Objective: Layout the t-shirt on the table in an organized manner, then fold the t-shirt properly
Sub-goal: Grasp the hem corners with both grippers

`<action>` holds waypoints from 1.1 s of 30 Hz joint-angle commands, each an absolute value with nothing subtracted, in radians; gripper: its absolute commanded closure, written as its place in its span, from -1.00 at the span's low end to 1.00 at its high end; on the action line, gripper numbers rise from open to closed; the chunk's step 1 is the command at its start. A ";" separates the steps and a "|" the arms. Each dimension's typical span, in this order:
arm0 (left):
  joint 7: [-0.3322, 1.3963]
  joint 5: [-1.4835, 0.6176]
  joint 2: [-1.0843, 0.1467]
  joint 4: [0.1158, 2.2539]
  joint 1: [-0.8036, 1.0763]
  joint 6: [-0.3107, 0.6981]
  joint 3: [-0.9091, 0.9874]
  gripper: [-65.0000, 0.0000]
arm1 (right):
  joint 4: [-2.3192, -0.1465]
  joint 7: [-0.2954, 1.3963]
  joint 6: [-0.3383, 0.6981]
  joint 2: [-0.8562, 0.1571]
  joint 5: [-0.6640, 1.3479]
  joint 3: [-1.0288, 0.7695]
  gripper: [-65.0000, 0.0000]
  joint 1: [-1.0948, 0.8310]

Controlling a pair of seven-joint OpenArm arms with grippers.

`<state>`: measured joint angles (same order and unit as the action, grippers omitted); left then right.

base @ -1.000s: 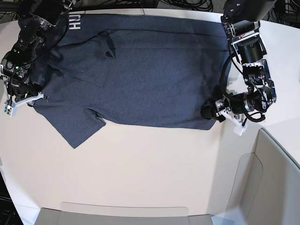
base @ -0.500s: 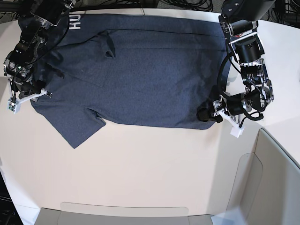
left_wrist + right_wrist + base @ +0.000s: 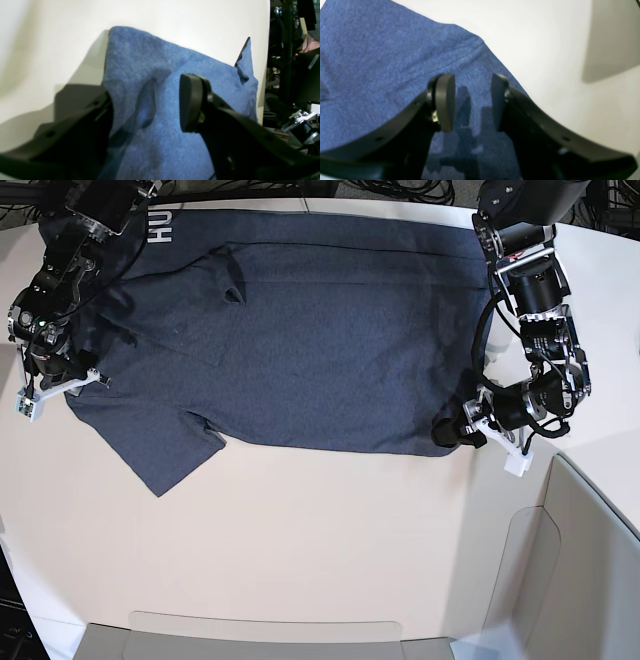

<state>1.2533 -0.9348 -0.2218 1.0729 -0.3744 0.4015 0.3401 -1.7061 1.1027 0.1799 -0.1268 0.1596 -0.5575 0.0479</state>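
- The left gripper (image 3: 147,105) is standing with its jaws wide apart, straddling a corner of the t-shirt (image 3: 175,100); a raised pucker of cloth is sitting in the gap, but the pads are not pinching it.
- One of its fingers (image 3: 192,102) is hovering over the fabric, while the other is lying low at the cloth's edge, partly over the table (image 3: 62,37); whether it is touching the cloth I cannot tell.
- In the base view, the left gripper (image 3: 452,430) is sitting at the shirt's near corner on that view's right, with its arm bending down from the far edge and curling inward towards the cloth.
- The right gripper (image 3: 472,100) is holding its jaws partly apart, with nothing between them; the fingers (image 3: 445,100) are poised above the sleeve area, casting shadows on the fabric below.
- In the base view, the right gripper (image 3: 55,375) is hanging at the shirt's edge on that view's left, just above the sleeve, with its arm reaching down from the far left corner.
- The t-shirt (image 3: 300,330) is lying spread out mostly flat across the far half of the table (image 3: 300,540), white lettering at the far left and one sleeve pointing towards the near side.
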 commanded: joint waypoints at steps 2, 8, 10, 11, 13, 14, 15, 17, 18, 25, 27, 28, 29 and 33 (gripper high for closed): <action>1.239 -0.961 -0.231 1.089 -0.401 0.412 0.341 0.30 | -1.727 1.081 0.183 -0.139 0.165 -0.558 0.26 0.064; 1.196 -0.963 -0.231 1.089 -0.401 0.412 0.341 0.39 | -1.727 1.081 0.183 -0.139 0.165 -0.558 0.26 0.062; 1.187 -0.963 -0.231 1.089 -0.401 0.412 0.341 0.39 | -1.727 1.081 0.183 -0.139 0.165 -0.558 0.26 0.062; 1.184 -0.963 -0.231 1.089 -0.401 0.412 0.341 0.39 | -1.727 1.081 0.183 -0.139 0.165 -0.558 0.26 0.062; 1.184 -0.963 -0.231 1.089 -0.401 0.412 0.341 0.39 | -1.727 1.081 0.183 -0.139 0.165 -0.558 0.26 0.062; 1.184 -0.963 -0.231 1.089 -0.401 0.412 0.341 0.39 | -1.727 1.081 0.183 -0.139 0.165 -0.558 0.26 0.062; 1.184 -0.963 -0.229 1.089 -0.403 0.412 0.343 0.39 | -1.727 1.081 0.183 -0.139 0.165 -0.558 0.26 0.062; 1.182 -0.963 -0.229 1.089 -0.403 0.412 0.343 0.39 | -1.727 1.081 0.183 -0.137 0.165 -0.558 0.26 0.062; 1.182 -0.963 -0.229 1.089 -0.403 0.412 0.343 0.39 | -1.727 1.081 0.183 -0.137 0.165 -0.558 0.26 0.062; 1.135 -0.964 -0.228 1.089 -0.404 0.414 0.343 0.39 | -1.728 1.082 0.183 -0.137 0.165 -0.558 0.26 0.062; 1.129 -0.964 -0.225 1.089 -0.404 0.414 0.343 0.39 | -1.727 1.082 0.183 -0.137 0.165 -0.558 0.26 0.062; 1.127 -0.964 -0.219 1.089 -0.404 0.414 0.343 0.39 | -1.727 1.082 0.183 -0.137 0.165 -0.558 0.26 0.062; 1.127 -0.964 -0.217 1.089 -0.404 0.414 0.343 0.39 | -1.727 1.082 0.183 -0.137 0.165 -0.558 0.26 0.062; 1.125 -0.964 -0.214 1.089 -0.404 0.414 0.343 0.50 | -1.727 1.082 0.183 -0.137 0.165 -0.558 0.26 0.062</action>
<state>1.1461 -0.9394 -0.2016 1.0729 -0.3767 0.4049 0.3405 -1.7061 1.1030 0.1799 -0.1265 0.1596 -0.5575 0.0471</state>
